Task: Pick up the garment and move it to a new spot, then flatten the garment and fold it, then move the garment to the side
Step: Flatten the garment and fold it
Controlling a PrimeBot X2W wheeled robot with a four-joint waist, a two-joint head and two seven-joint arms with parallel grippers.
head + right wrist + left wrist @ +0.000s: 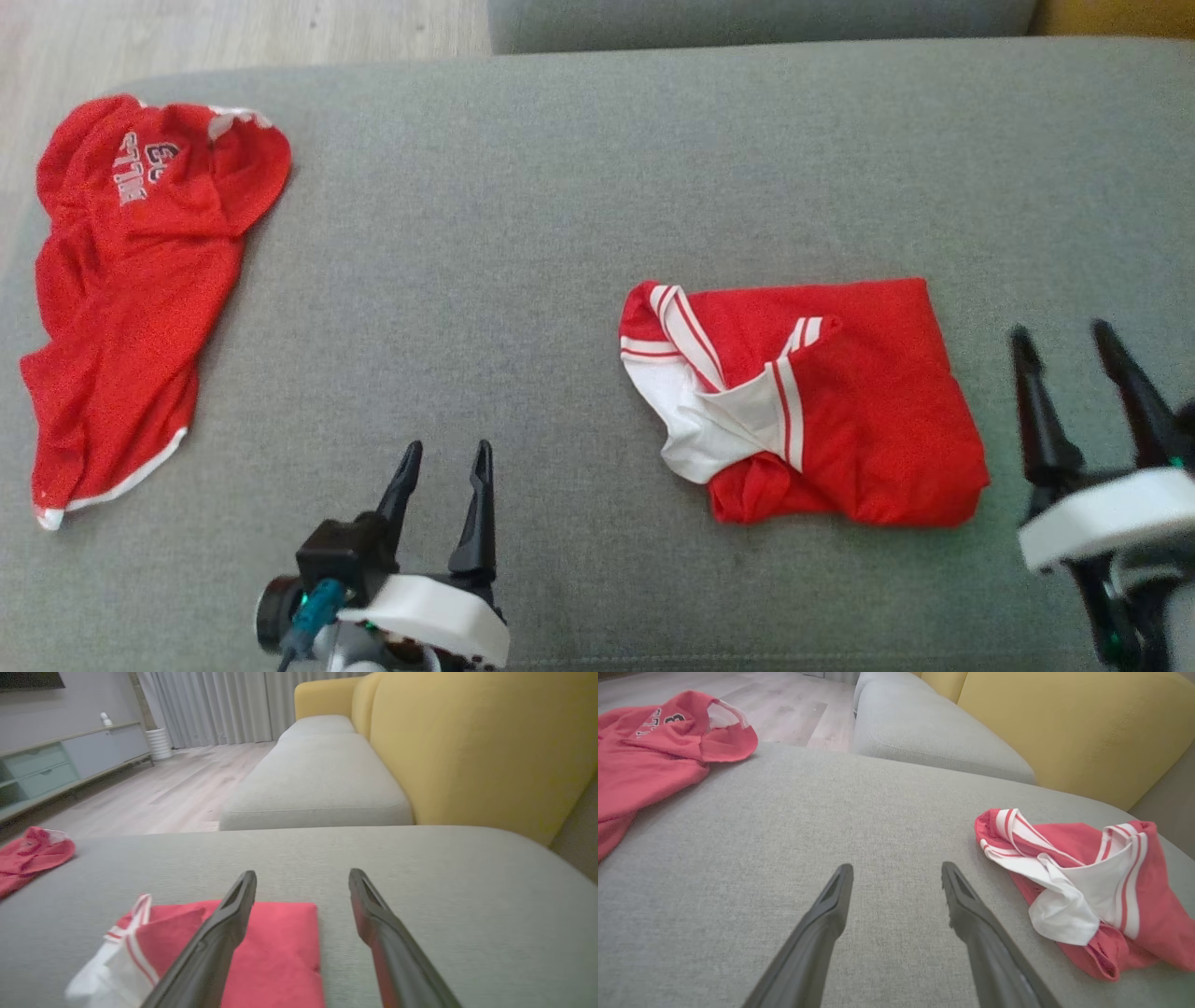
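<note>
Left gripper (446,452) spread wide, empty, at the near edge. Right gripper (1062,334) also wide, empty, just right of the folded garment (868,411). Garment lies right of centre on the grey cushion (523,187), between the grippers. Likely soft, light and floppy, so the fold could spill. Best to pinch through all layers at the thick near edge. Second red shirt (121,280) is well apart on the left.

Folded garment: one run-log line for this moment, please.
folded garment: on cushion, free | left tool: open, empty | right tool: open, empty | loose garment: far left
</note>
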